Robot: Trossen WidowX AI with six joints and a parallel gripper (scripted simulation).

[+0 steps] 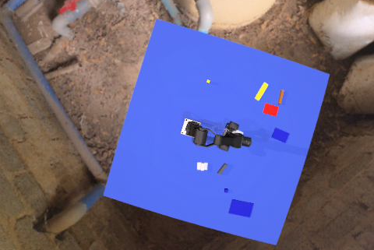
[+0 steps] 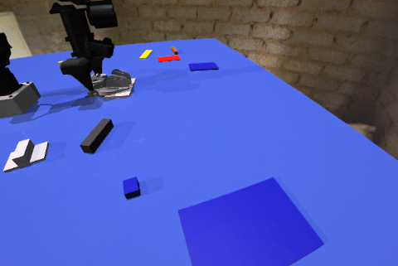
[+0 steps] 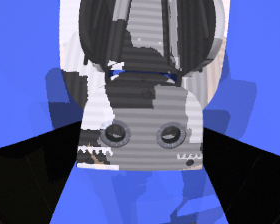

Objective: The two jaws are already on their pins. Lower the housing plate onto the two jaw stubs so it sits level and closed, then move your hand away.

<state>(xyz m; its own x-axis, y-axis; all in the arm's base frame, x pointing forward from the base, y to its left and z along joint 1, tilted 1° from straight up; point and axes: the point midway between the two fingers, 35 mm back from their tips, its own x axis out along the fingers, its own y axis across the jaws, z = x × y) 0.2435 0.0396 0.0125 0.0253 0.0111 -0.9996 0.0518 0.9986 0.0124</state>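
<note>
The housing plate [image 3: 141, 112], pale grey with two round holes, spans the space between my two black fingertips in the wrist view. My gripper [image 2: 92, 90] [image 3: 140, 130] is shut on its side edges, low over the near end of the pale base [image 2: 125, 93] [image 3: 69, 35]. Two curved grey jaws [image 2: 121, 74] [image 3: 95, 30] stand on the base beyond the plate. Grey surfaces show inside the plate's holes. The plate overlaps the jaws' near ends, so the stubs and any gap beneath are hidden. In the top view the arm covers most of this.
A white stepped block [image 1: 202, 166] [image 2: 26, 154], a dark bar [image 1: 222, 169] [image 2: 97, 135] and a small blue cube [image 1: 226, 190] [image 2: 131, 187] lie to one side. A large blue plate [image 1: 241, 208] [image 2: 249, 220] lies farther along. Red [image 1: 270, 110] [image 2: 168, 59] and yellow [image 1: 261, 91] [image 2: 146, 54] pieces lie beyond the arm.
</note>
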